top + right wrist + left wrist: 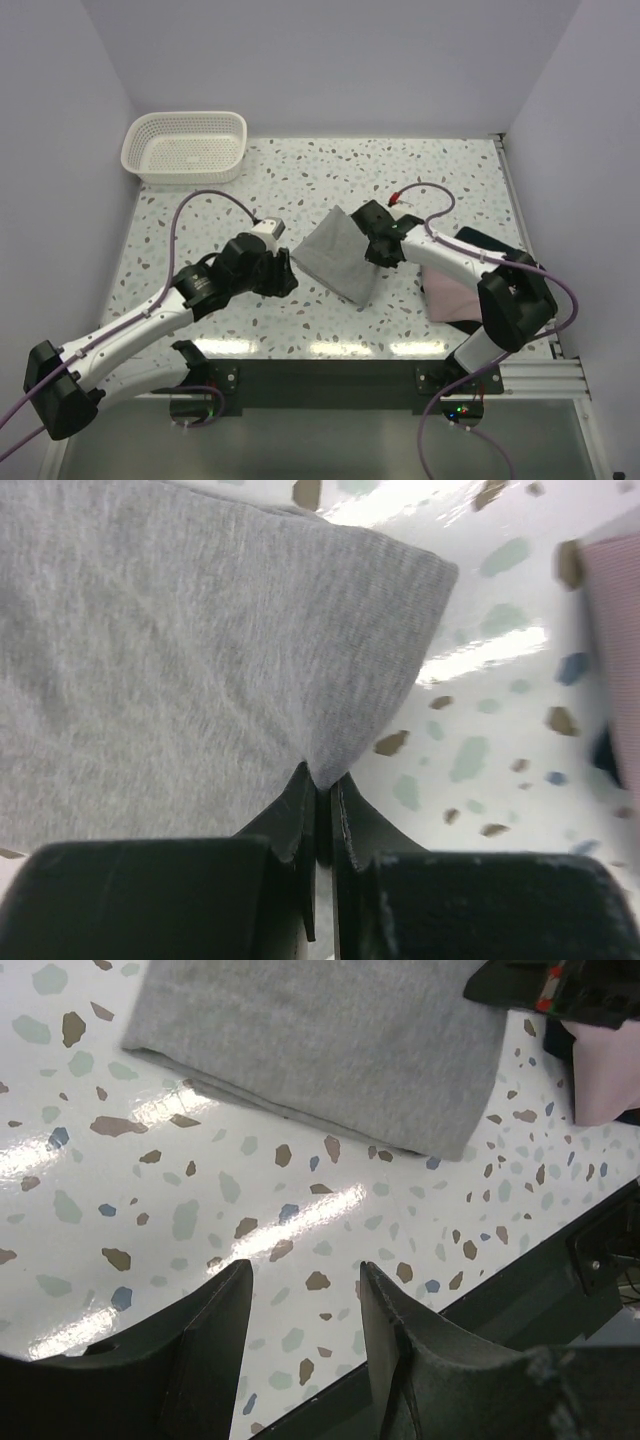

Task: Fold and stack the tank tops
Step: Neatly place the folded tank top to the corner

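White arms, black pincers, purple cables.

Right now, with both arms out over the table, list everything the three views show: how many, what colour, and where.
basket: one, white plastic lattice, far left corner of the table.
grey tank top: one, grey, folded, centre of the table between the two grippers.
pink tank top: one, dusty pink, near right of the table, partly under the right arm.
dark cloth: one, navy or black, showing just beyond the pink top; too hidden to say more.
table: one, white with coloured flecks.
cables: two, purple, one along each arm.
left gripper: black, open, over bare table beside the grey top.
right gripper: black, shut on the grey top's edge.
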